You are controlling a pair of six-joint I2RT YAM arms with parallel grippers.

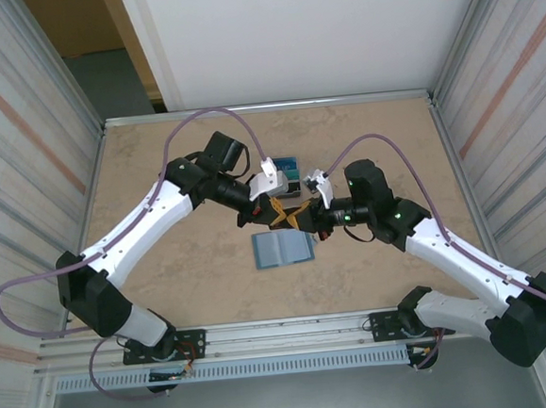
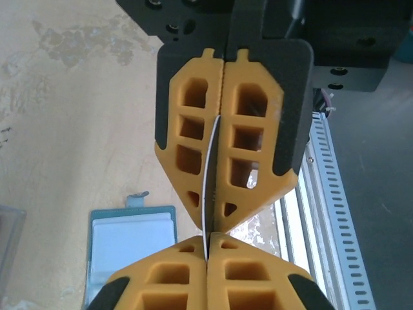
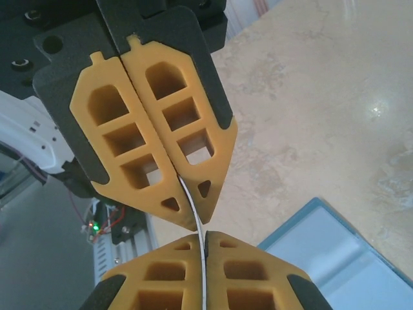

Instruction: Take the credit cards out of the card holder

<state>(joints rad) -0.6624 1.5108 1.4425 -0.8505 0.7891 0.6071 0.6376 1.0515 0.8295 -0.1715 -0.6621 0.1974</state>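
Left arm reaches in from the near-left corner toward the middle of the tabletop (image 1: pixel 156 166). My left end effector (image 2: pixel 208 241) is clenched on one credit card (image 2: pixel 211 165); the card shows edge-on as a thin white line, slightly bowed, pinched between the orange fingers. The same card runs straight into the opposing fingers, so both ends are gripped tip to tip. The card is up off the surface and not touching the card holder (image 1: pixel 284 248). The holder lies open and flat on the tabletop, pale grey-blue inner pockets up, just on the near side of where the fingertips meet. A small stand (image 1: pixel 290 175) with a blue-teal top sits just beyond the meeting point. My right end effector (image 3: pixel 204 240) is also clenched on that card's other end, with the right arm coming in from the near-right corner.
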